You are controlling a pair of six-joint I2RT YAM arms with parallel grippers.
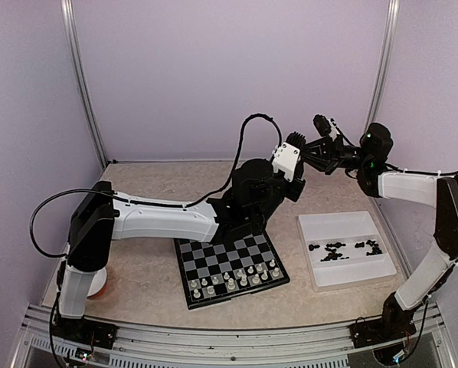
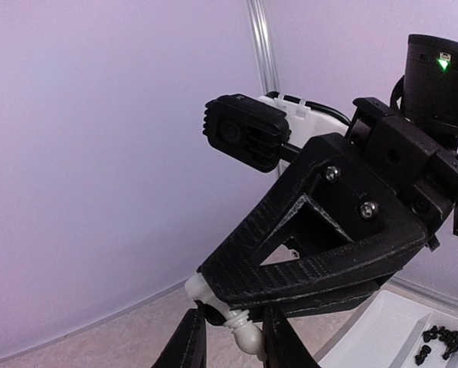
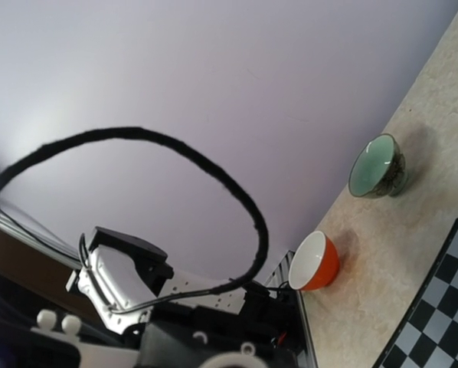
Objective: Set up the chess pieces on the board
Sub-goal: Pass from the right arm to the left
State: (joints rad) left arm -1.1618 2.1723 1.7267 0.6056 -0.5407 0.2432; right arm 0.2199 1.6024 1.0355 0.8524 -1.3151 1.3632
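High above the far side of the board (image 1: 214,253), my two grippers meet in the air. A cream-white chess piece (image 2: 250,335) spans between them. The right gripper (image 2: 206,287) is shut on its base. The left gripper (image 2: 233,312) has its fingers (image 2: 284,345) drawn in on the piece's rounded head. From above, the left gripper (image 1: 302,157) and right gripper (image 1: 315,149) sit tip to tip. Two rows of white pieces (image 1: 233,280) stand on the board's near side. Black pieces (image 1: 344,249) lie in the white tray (image 1: 344,222). The right wrist view does not show its own fingers.
An orange bowl (image 3: 315,261) and a green bowl (image 3: 378,165) stand on the table left of the board; the orange bowl (image 1: 99,284) peeks out behind the left arm's base. A black cable (image 1: 248,130) loops above the left wrist. Purple walls enclose the table.
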